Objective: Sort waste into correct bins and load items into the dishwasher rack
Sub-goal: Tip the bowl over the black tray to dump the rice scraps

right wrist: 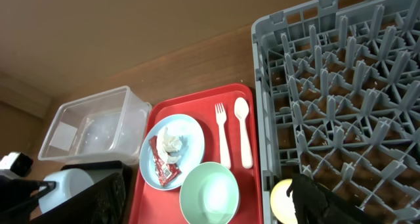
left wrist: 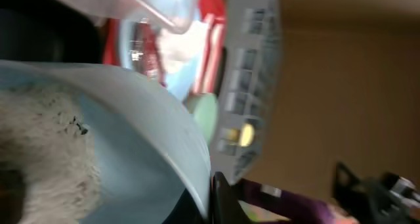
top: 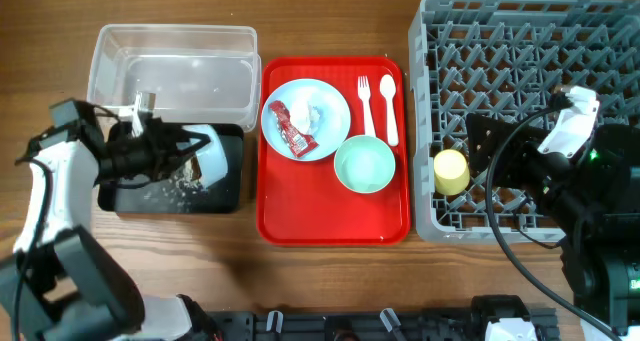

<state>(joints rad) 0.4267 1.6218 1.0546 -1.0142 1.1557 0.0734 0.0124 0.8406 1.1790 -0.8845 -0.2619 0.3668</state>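
My left gripper [top: 168, 146] is shut on the rim of the pale blue bowl [top: 207, 153] and holds it tipped over the black bin [top: 228, 196]. White rice and brown bits lie in that bin [top: 165, 189] and cling inside the bowl [left wrist: 39, 145]. The pale blue plate [top: 330, 96] on the red tray carries the red wrapper [top: 288, 127] and the white tissue [top: 320, 113]. The mint bowl [top: 364, 165], fork [top: 366, 103] and spoon [top: 388, 106] also lie on the tray. The yellow cup [top: 451, 171] stands in the grey rack [top: 530, 71]. My right gripper [top: 492, 156] is open above the rack, beside the cup.
The clear bin [top: 170, 66] stands behind the black bin, holding nothing I can see. The red tray [top: 300, 221] lies between the bins and the rack. Bare wooden table runs along the front. Black cables cross the rack's right side.
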